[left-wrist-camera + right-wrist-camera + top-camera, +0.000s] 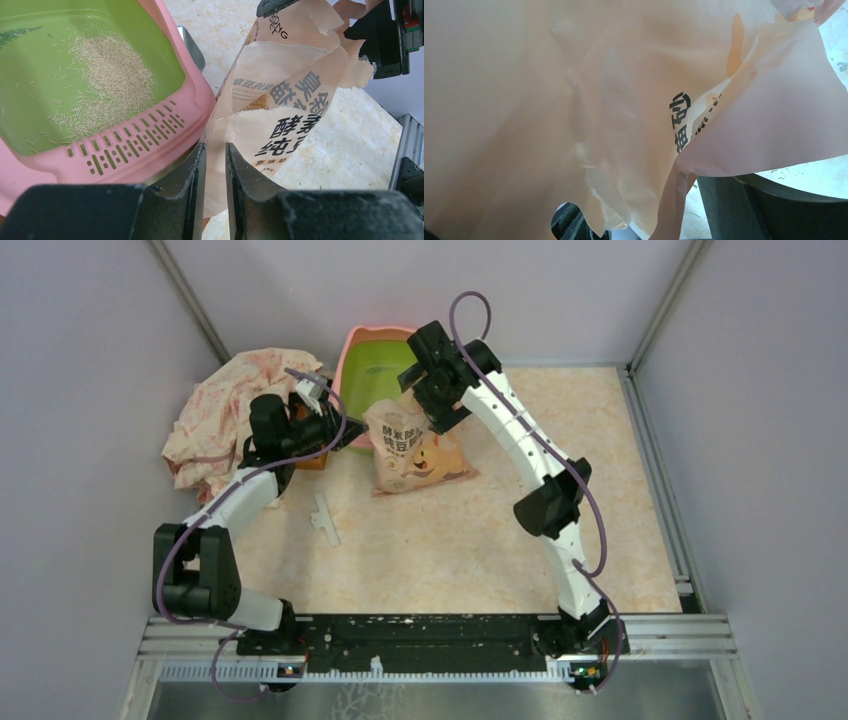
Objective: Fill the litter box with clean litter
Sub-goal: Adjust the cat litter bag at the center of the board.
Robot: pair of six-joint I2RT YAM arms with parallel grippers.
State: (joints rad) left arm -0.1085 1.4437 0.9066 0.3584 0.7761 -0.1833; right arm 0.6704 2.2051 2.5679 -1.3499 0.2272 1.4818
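Note:
The litter box [352,368] is pink with a lime-green inside [30,55] and stands at the back. A patch of clean litter [112,80], pale tan granules, lies on its floor. The peach-pink litter bag [418,455] stands just in front of the box with its torn top open [295,75]. My left gripper [215,162] is slightly open around a thin edge of the bag, right beside the box's slotted pink rim [130,142]. My right gripper [432,390] hovers at the bag's top. Its fingers [734,210] are spread wide, with the bag's loose paper [589,100] draped across between them.
A crumpled floral cloth [235,415] lies at the back left, behind my left arm. A small white plastic piece [325,518] lies on the marbled floor. A grey metal edge [193,46] shows behind the box. Walls and rails close in on all sides.

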